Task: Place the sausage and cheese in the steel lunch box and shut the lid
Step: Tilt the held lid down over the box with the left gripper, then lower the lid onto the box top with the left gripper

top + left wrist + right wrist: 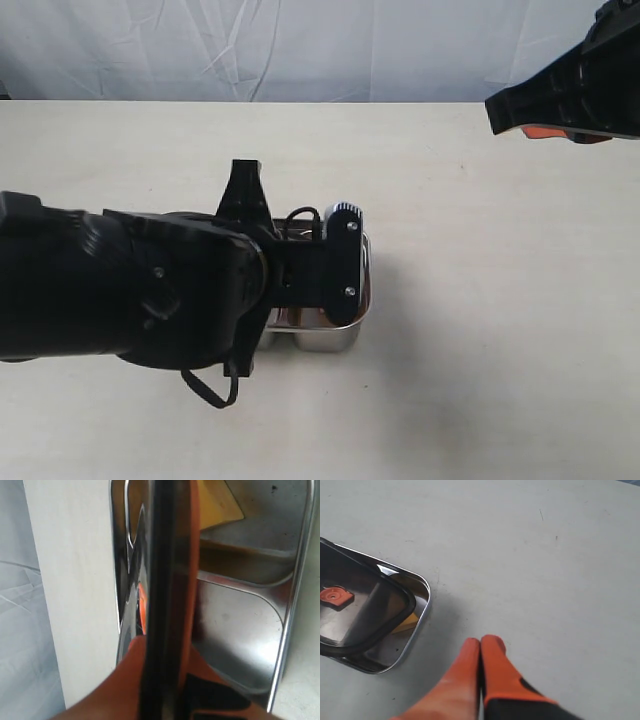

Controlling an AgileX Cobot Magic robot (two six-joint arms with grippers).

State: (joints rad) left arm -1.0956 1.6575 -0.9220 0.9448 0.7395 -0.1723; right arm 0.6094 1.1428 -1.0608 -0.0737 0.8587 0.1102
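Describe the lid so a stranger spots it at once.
On the pale table sits a shiny rectangular steel lunch box. The dark translucent rectangular lid partly covers it, pinched by the left tool; its small orange centre tab marks it.

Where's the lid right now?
The lid is mid-table, gripped by the left hand, partly over the box, with the cheese showing beneath.
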